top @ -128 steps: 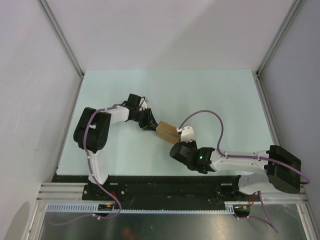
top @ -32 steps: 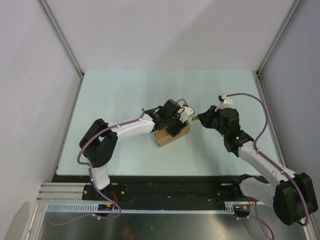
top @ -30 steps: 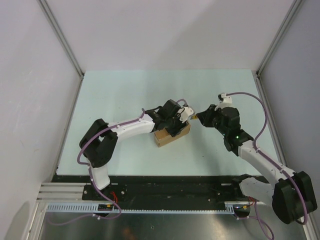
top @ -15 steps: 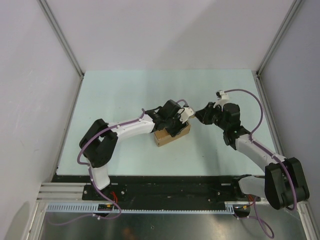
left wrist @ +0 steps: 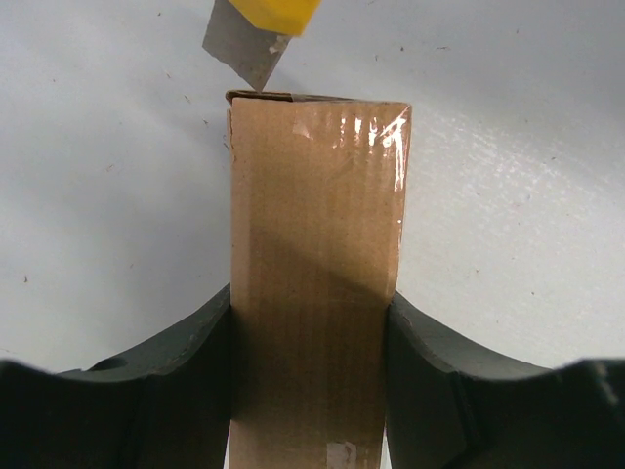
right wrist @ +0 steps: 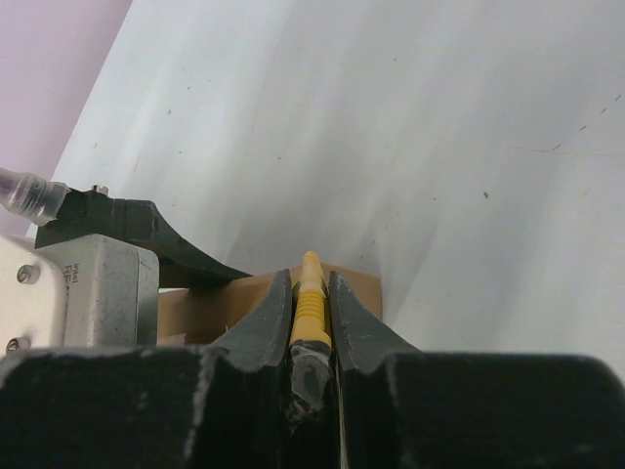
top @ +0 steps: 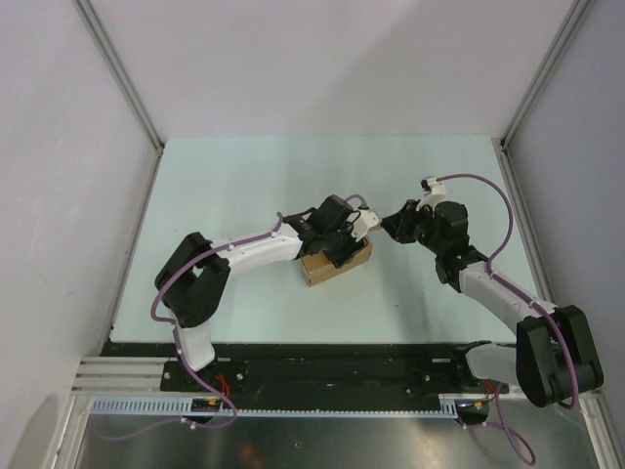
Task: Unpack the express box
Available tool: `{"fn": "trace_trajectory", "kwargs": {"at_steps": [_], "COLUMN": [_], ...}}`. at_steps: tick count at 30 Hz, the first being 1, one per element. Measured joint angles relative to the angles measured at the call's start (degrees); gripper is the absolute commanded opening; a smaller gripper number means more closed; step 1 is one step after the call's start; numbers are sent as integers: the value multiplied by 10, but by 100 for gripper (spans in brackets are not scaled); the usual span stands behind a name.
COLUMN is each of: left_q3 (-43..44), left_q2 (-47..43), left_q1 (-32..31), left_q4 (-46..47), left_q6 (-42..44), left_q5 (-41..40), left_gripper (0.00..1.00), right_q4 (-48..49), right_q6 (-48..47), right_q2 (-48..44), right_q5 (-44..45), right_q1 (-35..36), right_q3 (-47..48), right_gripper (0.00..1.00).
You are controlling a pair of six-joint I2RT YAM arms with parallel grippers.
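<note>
Two claws, both loaded. Left claw (left wrist: 312, 327): clamped on the express box (left wrist: 314, 293), black fingers (left wrist: 200, 337) pressed flat against both long sides, opening as narrow as the box is wide. Right claw (right wrist: 310, 293): pinched nearly closed on a yellow utility knife (right wrist: 309, 308), ribbed handle sandwiched between the two fingers, nose pointing at the box.

Box location: roughly centre of the top view, a bit below the middle, sitting on the pale green surface (top: 244, 176), long axis slanted up toward the right. Left arm coming in from the left and covering the box's upper side; right claw just beside the upper-right end.

Left wrist view: box running up the centre from the bottom edge, top face sealed with glossy clear tape, glare at the upper right. Grey blade (left wrist: 244, 54) dropping in from the top of the frame, tip at the box's far edge near the left corner. Looks like contact, cannot tell for certain.

Right wrist view: brown box end just past the knife tip, left claw's black finger and grey housing at the left.
</note>
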Motion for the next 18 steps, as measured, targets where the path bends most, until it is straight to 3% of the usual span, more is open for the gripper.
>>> {"fn": "trace_trajectory", "kwargs": {"at_steps": [18], "left_q3": [0], "left_q2": [0], "left_q1": [0], "left_q4": [0], "left_q6": [0], "left_q5": [-6], "left_gripper": [39], "right_q4": [1], "right_q6": [-23], "right_q2": [1], "right_q5": [34], "right_q1": [28], "right_q3": [2], "right_gripper": [0]}}
